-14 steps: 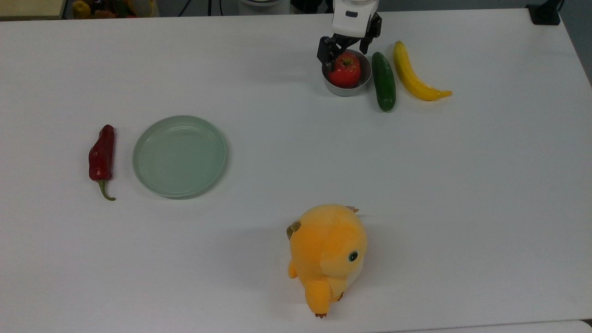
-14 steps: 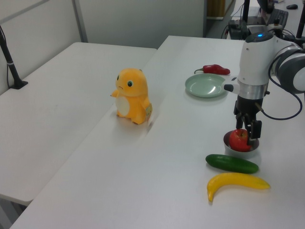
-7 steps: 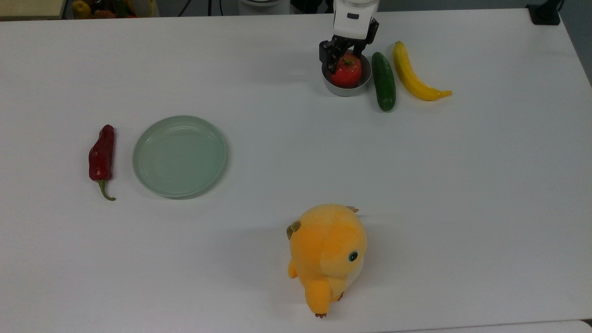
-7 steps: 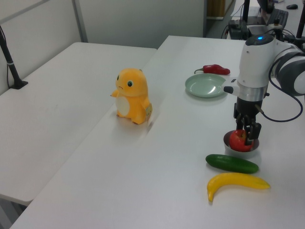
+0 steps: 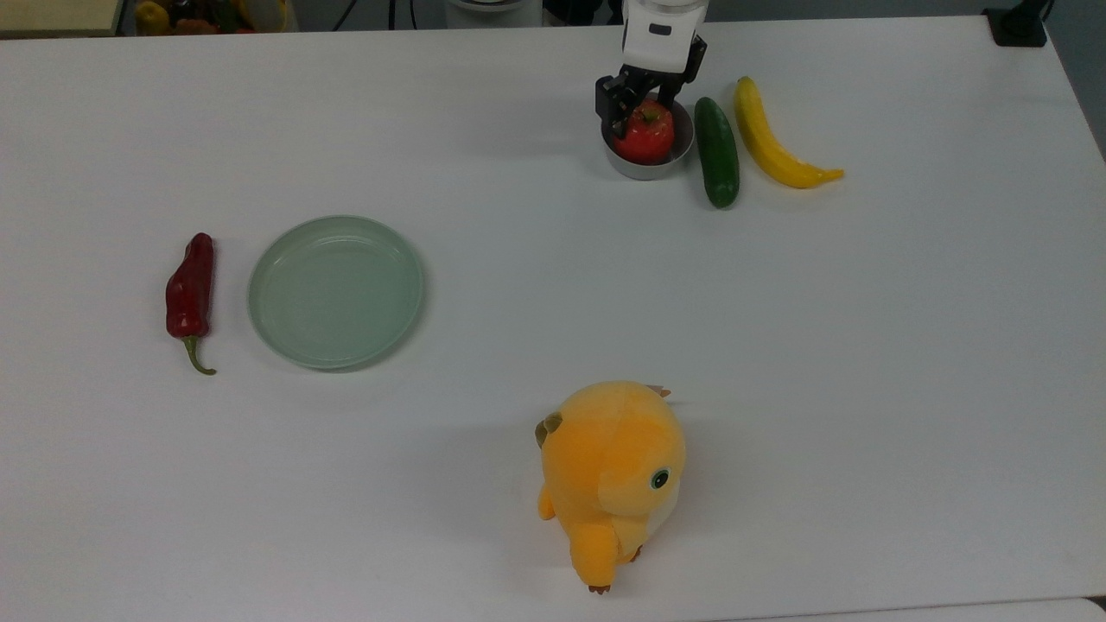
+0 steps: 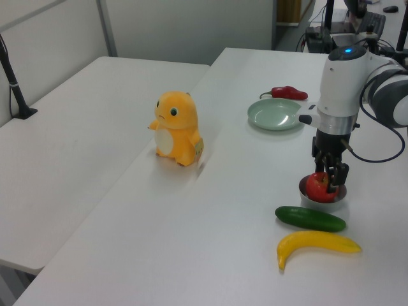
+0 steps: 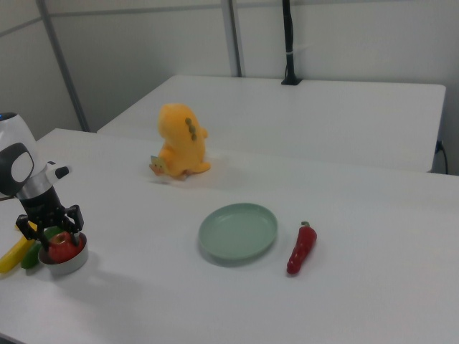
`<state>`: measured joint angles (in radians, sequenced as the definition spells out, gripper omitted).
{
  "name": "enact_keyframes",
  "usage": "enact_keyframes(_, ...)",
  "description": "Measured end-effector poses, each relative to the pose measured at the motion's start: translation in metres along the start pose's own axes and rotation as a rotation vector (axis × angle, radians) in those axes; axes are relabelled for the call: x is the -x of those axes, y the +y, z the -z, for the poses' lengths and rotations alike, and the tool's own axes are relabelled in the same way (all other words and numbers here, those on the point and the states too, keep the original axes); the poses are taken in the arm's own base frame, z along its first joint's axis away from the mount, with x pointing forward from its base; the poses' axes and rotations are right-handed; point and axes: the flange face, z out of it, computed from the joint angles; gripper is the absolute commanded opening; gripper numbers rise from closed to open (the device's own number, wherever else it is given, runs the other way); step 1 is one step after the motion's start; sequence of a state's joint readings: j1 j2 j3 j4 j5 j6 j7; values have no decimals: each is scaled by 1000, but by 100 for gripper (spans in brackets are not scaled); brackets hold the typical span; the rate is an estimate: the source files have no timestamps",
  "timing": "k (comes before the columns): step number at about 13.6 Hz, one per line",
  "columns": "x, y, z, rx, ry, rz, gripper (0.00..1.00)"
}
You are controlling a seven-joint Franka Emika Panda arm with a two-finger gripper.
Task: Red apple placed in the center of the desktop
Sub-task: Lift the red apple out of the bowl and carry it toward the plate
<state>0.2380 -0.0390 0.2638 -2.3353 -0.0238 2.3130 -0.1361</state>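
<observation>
Worktop (image 5: pixel 536 259): large, plain white, matte, rectangular.

Items lying directly on it:
- Small grey bowl (image 5: pixel 646 166), near the far edge in the top view.
- Dark green cucumber (image 5: pixel 717 152), just beside the bowl on the top view's right.
- Yellow banana (image 5: pixel 773 138), just beside the cucumber, further to the top view's right.
- Round pale-green plate (image 5: pixel 336 291), empty, toward the top view's left, well apart from the bowl.
- Dark-red chili pepper (image 5: pixel 191 289) with green stem, near the plate on the top view's left, not touching it.
- Orange plush toy (image 5: pixel 613 475), standing upright near the top view's bottom edge.
</observation>
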Motion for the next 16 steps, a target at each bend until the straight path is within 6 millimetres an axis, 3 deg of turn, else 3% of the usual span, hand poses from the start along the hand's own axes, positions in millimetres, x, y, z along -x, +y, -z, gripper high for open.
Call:
enact_keyframes(2, -3, 2, 11, -3, -35, -2, 16)
enact_keyframes(6, -22, 21, 75, 1, -48, -33, 16)
enact_keyframes(9, -28, 54, 118, -5, -23, -96, 16)
enact_keyframes(12, -29, 82, 149, -11, 7, -146, 16)
enact_keyframes(16, -33, 129, 171, -28, 63, -215, 16)
